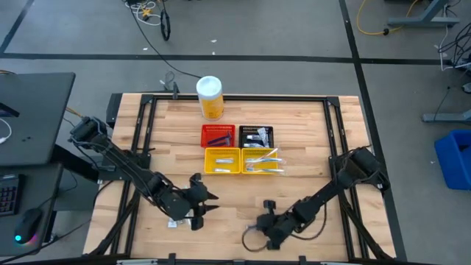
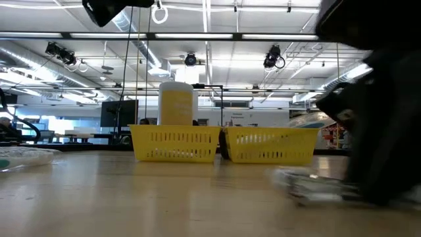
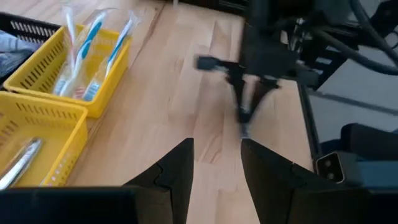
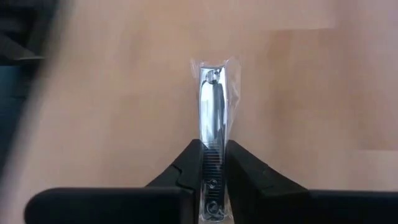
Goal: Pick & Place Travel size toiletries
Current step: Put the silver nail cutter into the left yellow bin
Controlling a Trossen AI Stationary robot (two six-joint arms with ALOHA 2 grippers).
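My right gripper (image 4: 213,152) points down at the table's near middle (image 1: 266,223) and is shut on a slim silver nail clipper in a clear wrapper (image 4: 212,102). In the low view the gripper is a dark mass (image 2: 385,138), with the wrapped clipper (image 2: 309,184) blurred at table height. My left gripper (image 3: 214,165) is open and touches nothing, hovering left of the right one (image 1: 208,203). Wrapped toothbrushes (image 3: 93,46) lie in the right yellow basket (image 1: 274,168). Silver nail clippers lie in the left yellow basket (image 1: 222,160). My right gripper pinches the wrapped clipper by its near end (image 4: 212,146) between the two fingers (image 4: 189,165), which come from above and lie along its length. The rest of the clipper sticks out past the fingertips. I cannot tell whether it is clear of the wood.
A red basket (image 1: 218,136) and a black basket (image 1: 256,136) stand behind the yellow ones. The tall yellow canister with a white lid (image 1: 210,97) is at the far edge. A small white item (image 1: 174,222) lies under my left arm. Bare wood lies between the baskets and both grippers.
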